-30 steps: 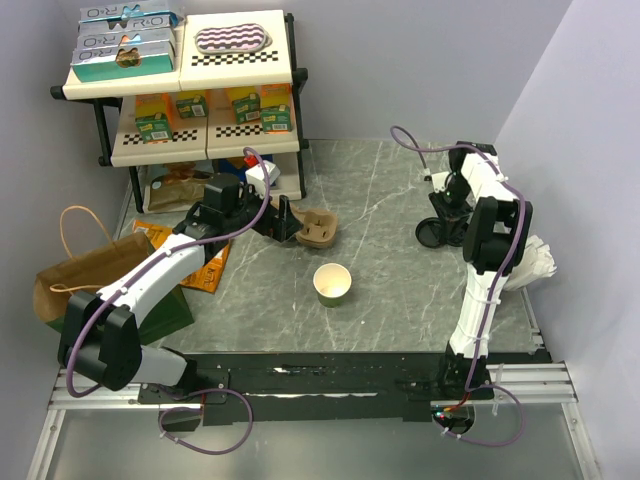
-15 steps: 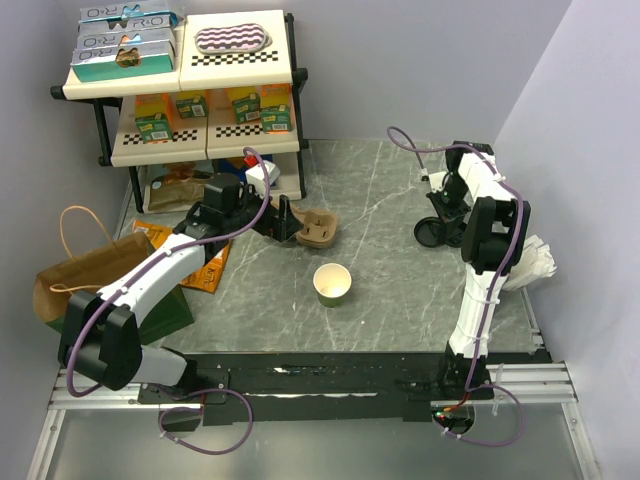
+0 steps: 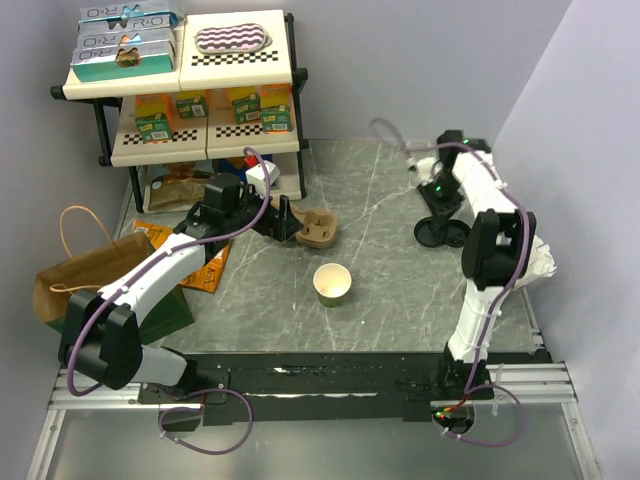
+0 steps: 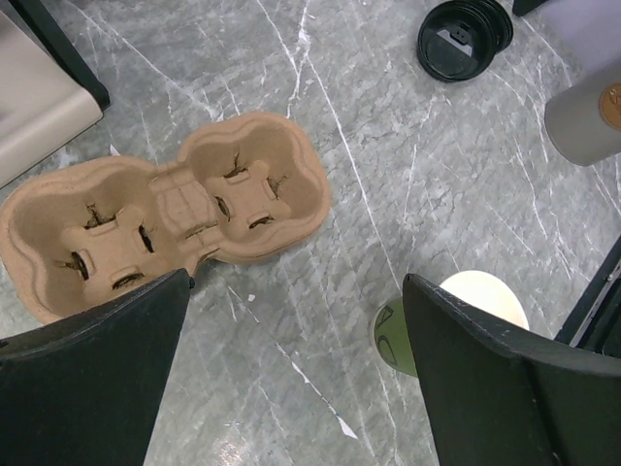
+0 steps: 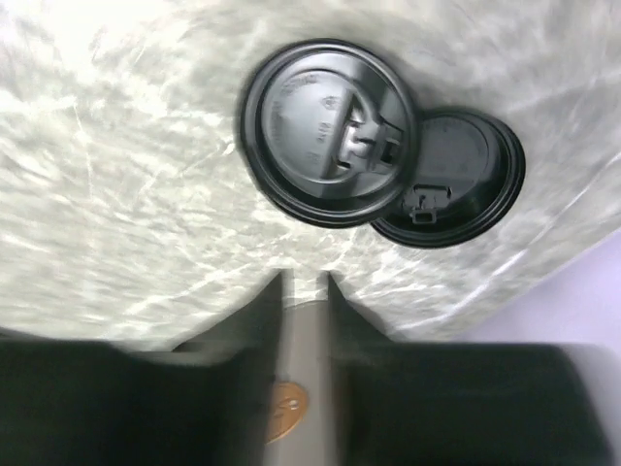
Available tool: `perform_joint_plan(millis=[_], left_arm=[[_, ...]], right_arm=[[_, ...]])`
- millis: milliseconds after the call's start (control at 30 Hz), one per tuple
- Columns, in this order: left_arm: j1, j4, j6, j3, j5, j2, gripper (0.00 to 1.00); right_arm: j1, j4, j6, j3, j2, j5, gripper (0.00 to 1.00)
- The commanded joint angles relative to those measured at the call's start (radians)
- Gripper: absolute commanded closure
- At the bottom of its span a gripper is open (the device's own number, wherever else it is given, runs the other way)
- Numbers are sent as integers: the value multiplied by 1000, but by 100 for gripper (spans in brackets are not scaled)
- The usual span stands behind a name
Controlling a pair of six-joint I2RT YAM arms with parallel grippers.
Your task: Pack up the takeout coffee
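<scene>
The green cup stands upright (cream inside showing), near but apart from the brown carrier.

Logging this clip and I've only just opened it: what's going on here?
Nothing is packed yet. The cup stands lidless mid-table, outside the carrier. The left gripper hangs wide open by the carrier, holding nothing. The right gripper is over the black lids lying at the far right. Its view is blurred; the fingers look close together, and no lid is gripped.
</scene>
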Motion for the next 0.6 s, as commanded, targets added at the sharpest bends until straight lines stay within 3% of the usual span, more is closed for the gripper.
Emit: perform_joint_plan(millis=[0,100,333,567], left_arm=[[-1,25,13,24,-3,-6,3],[-1,34,12,9,-5,-19,3],[-1,40,17,-36,-15,-73,3],[14,42,13,-75,-17,-105,3]], right_arm=[[149,178,-302,-220,-179,171,58],[229,244,-409,-331,-221,253,52],[277,184,-438,-285,-93,380,52],[288,198,-460,-313,-41,408,52]])
